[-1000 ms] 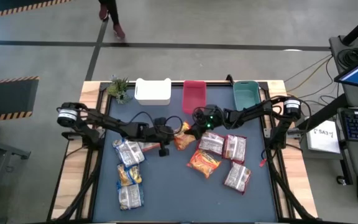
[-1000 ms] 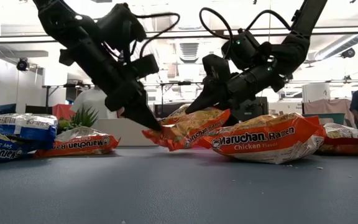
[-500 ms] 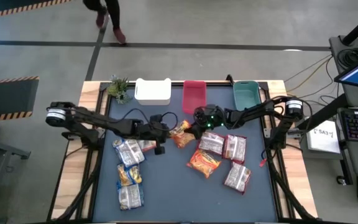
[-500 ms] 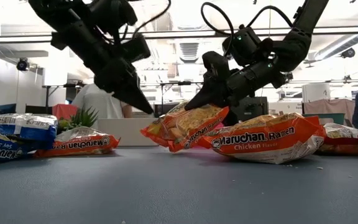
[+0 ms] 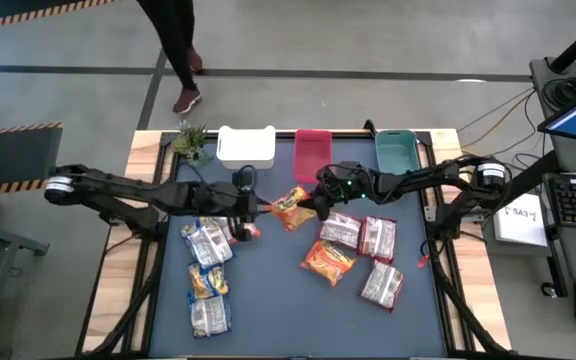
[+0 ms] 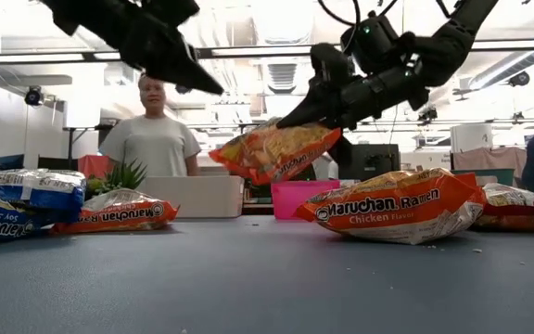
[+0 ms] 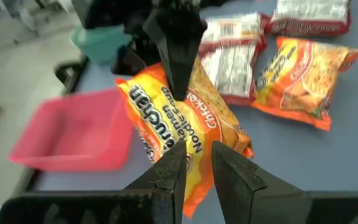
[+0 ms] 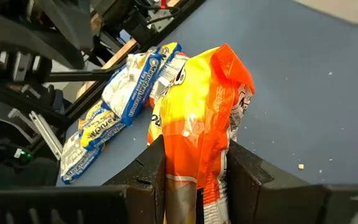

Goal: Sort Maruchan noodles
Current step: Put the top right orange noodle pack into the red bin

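Right gripper [image 6: 290,119] is clamped on one end of an orange crinkly plastic Maruchan noodle packet [image 6: 274,150], holding it clear of the dark blue tabletop [image 5: 278,300], just in front of the pink plastic bin [image 5: 314,156]. Left gripper [image 7: 196,163] hangs just beside the same packet, fingers slightly apart and gripping nothing. Sorting looks barely started: the white plastic bin [image 5: 245,146], the pink bin and the teal plastic bin [image 5: 396,152] show no packets inside in the high view. Still on the table: a blue-yellow-and-white packet group [image 5: 208,275] on the left side, silvery-white-and-red packets [image 5: 366,238] and another orange packet [image 5: 328,262] on the right side. A small green plant [image 5: 192,142] sits by the white bin. Judged: nearly all packets left; the lifted one probably goes first.
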You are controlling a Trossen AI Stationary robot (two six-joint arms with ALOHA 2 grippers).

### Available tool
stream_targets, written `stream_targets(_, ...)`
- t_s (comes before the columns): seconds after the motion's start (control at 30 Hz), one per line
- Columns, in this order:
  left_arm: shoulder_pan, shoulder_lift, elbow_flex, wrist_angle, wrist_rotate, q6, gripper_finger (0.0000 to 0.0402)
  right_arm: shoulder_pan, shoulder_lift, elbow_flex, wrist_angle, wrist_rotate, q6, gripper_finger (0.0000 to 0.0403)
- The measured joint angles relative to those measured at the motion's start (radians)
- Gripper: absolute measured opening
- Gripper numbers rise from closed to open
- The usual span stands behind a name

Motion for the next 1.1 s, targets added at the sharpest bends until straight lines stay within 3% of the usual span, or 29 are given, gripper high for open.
stream_targets(0.33, 0.002, -0.133, -0.011, -0.031, -0.013, 0.108, 0.0059, 0.001, -0.126, 0.063, -0.208, 0.106, -0.081, 0.0102)
stream_targets(0.5, 0.002, -0.172, -0.052, -0.030, -0.016, 0.133, 0.0059, -0.002, -0.165, 0.163, -0.404, 0.153, -0.136, 0.0102)
stream_targets(0.73, 0.007, -0.230, -0.105, -0.013, -0.115, 0.165, 0.0059, -0.039, -0.113, 0.449, -0.789, 0.287, -0.300, 0.0102)
stream_targets(0.93, 0.009, -0.259, -0.130, 0.003, -0.223, 0.190, 0.0059, -0.156, 0.025, 0.757, -1.128, 0.288, -0.465, 0.0102)
stream_targets(1.1, 0.010, -0.261, -0.131, 0.010, -0.250, 0.193, 0.0059, -0.252, 0.170, 0.994, -1.364, 0.284, -0.738, 0.0102)
